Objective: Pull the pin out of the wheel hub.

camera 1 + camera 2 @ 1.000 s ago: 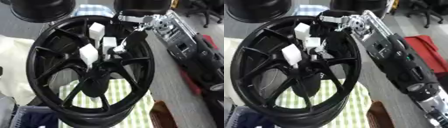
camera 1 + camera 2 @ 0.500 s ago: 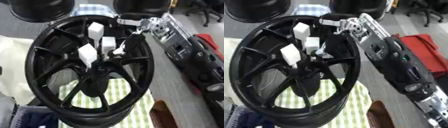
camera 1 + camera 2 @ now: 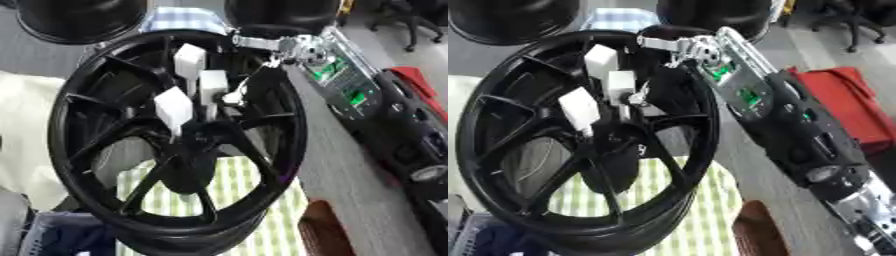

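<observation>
step: starting to draw out pin | wheel hub point(image 3: 188, 150) upright at centre, three white pins point(image 3: 199, 80) standing out above its middle | right hand point(image 3: 677, 46) over far rim, finger state cannot tell | next: draw it straight out

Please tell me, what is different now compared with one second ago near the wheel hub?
The right robot hand has reached slightly further in over the wheel rim toward the white blocks at the hub. The block at the hand has risen slightly; nothing fully pulled out.
</observation>
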Robot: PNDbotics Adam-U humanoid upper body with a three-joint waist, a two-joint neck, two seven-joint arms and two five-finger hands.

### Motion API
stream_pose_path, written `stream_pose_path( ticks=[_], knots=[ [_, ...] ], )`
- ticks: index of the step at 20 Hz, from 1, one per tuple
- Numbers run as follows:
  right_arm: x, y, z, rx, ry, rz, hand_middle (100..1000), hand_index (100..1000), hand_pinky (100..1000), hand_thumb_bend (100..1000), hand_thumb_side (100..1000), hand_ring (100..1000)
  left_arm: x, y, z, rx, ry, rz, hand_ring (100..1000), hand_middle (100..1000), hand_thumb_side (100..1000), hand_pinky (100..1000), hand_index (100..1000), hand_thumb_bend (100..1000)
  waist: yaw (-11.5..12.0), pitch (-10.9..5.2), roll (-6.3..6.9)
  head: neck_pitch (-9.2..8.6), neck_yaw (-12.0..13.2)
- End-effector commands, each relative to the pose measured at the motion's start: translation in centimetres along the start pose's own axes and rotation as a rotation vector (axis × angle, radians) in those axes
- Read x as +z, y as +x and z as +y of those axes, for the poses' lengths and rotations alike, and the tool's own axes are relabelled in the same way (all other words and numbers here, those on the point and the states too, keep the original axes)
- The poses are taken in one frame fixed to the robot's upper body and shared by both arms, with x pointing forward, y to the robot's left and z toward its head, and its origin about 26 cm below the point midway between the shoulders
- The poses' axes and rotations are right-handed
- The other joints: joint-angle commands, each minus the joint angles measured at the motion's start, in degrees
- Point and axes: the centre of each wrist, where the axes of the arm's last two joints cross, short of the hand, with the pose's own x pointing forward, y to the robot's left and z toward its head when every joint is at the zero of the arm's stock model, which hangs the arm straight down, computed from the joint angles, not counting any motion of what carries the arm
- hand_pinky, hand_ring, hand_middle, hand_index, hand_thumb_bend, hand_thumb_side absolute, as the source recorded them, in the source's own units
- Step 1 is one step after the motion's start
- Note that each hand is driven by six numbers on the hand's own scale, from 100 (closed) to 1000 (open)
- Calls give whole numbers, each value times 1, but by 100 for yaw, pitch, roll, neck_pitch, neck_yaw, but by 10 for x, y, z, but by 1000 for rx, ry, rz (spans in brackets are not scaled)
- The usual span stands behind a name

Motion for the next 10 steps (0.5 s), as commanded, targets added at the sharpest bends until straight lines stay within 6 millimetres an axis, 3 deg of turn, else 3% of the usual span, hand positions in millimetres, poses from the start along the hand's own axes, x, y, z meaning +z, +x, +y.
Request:
stream_pose_path(
  ticks=[1,5,6,7,10],
  knots=[
    [5,5,-11,-35,-42,-11,504,620,657,204,254,625,-6,10,0,4,-5,-33,647,582,485,845,742,747,4,-61,37,29,-23],
    [8,7,-13,-77,-53,-25,461,572,648,156,192,605,-6,9,0,4,-3,-32,648,582,485,845,742,745,5,-66,35,29,-22],
    [9,7,-15,-81,-59,-28,453,561,646,100,236,600,-6,9,0,4,-3,-31,648,582,486,846,742,745,5,-69,35,29,-26],
    [10,8,-17,-83,-67,-31,444,554,644,148,179,596,-6,9,0,4,-3,-31,648,582,485,846,742,744,4,-72,34,29,-30],
    [18,11,-30,-84,-104,-42,430,540,639,132,163,587,-6,9,1,2,-3,-29,647,582,485,846,741,742,-6,-85,29,29,-35]
  ],
)
